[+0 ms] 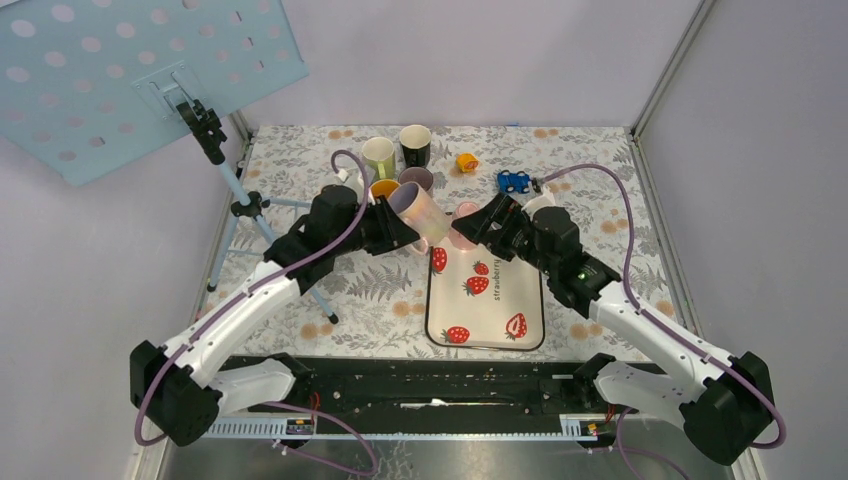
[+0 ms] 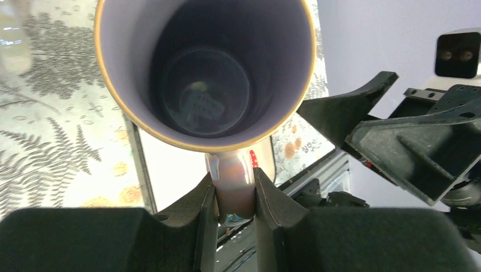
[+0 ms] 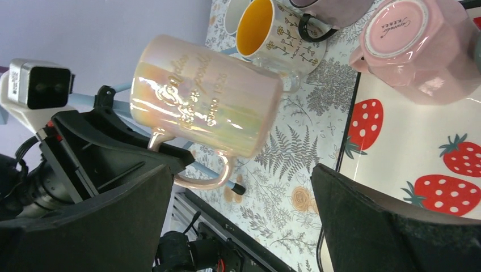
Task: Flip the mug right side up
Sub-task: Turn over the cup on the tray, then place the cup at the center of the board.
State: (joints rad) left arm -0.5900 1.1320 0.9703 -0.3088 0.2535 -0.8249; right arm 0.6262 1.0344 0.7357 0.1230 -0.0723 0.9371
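My left hand (image 2: pixel 234 199) clamps the handle of the pearly mug (image 1: pixel 421 212), tipped sideways in the air over the middle of the desk (image 1: pixel 590 170), just off the strawberry tray (image 1: pixel 486 330)'s far-left corner. Beside it my right hand (image 1: pixel 478 226) gapes wide, holding nothing.

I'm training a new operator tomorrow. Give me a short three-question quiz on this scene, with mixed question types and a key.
1. True or false: the right gripper is shut on the pink mug.
2. Which part of the shiny mug does the left gripper pinch? A rim, B handle, C base.
3. Fill in: the tray is printed with red ____.

Key: 1 false, it is open and holds nothing; 2 B; 3 strawberries.
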